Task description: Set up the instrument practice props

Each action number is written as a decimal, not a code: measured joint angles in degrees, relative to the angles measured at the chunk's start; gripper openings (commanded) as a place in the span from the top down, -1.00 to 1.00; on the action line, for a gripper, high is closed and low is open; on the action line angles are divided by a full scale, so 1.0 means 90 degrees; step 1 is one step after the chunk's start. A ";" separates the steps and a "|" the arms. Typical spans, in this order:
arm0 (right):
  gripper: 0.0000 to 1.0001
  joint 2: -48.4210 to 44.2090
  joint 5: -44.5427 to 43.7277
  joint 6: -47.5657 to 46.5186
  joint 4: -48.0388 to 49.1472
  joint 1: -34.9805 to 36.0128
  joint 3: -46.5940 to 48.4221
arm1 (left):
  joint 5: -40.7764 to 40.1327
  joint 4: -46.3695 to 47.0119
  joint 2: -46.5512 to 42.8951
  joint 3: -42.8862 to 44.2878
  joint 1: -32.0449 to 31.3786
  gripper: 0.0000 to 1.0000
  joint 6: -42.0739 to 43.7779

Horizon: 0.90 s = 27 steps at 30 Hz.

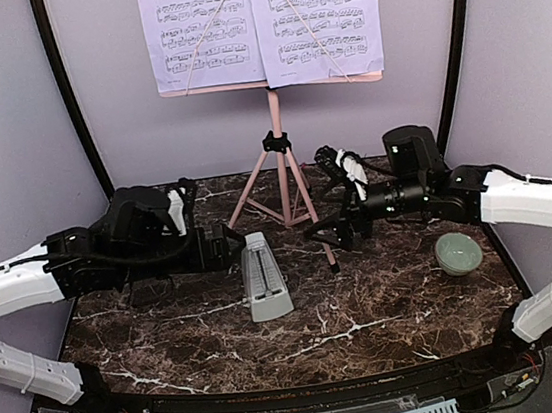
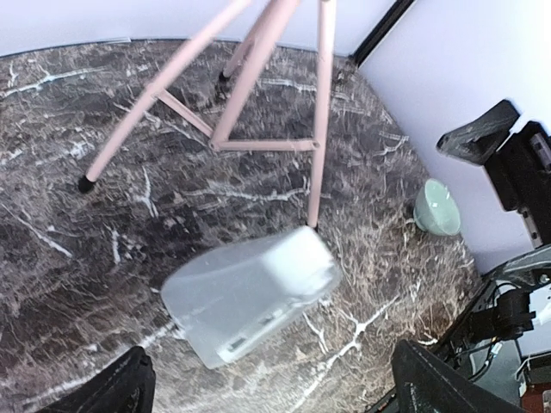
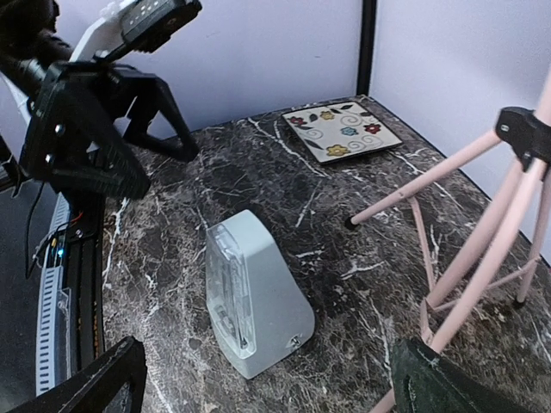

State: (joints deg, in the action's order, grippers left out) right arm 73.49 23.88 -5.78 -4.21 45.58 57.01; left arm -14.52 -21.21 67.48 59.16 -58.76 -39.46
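We see the left gripper [image 1: 233, 246] released, its jaws spread wide with nothing between them. In its own wrist view the left gripper [image 2: 271, 360] hangs well above the dark marble bench [image 1: 371, 321]. The metronome [image 2: 250, 297] sits just ahead of it, blurred and clear of both jaws. From the right wrist view the left gripper [image 3: 142, 146] shows the same wide spread, near the metronome [image 3: 254, 297] but apart from it.

The right gripper [image 1: 331, 230] is released too, its jaws standing wide at the lower corners of its wrist view and empty.

The metronome [image 1: 263, 277] stands upright on the bench between the two grippers, in front of the tripod legs. One pink leg ends just beside it.

The music stand [image 1: 277, 131] stands on its three legs at the back of the bench. The two pages [image 1: 263, 22] rest side by side on its ledge, facing forward, each crossed by a thin retaining arm.

A small pale green bowl [image 1: 458, 252] sits on the bench to the right, beneath the right arm and well apart from the metronome.

In the right wrist view a square tile [image 3: 342, 131] with a flower pattern lies flat in a corner of the bench against the wall.
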 measured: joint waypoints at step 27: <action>-0.65 0.4354 0.1962 -0.2402 -0.1494 0.0481 0.3296 | 0.1236 0.1406 -0.2028 -0.2470 0.1224 -0.97 0.0595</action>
State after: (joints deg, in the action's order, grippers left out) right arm 112.68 41.54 -27.40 -17.65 49.91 86.67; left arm -3.40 -8.56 49.23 36.93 -47.75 -34.11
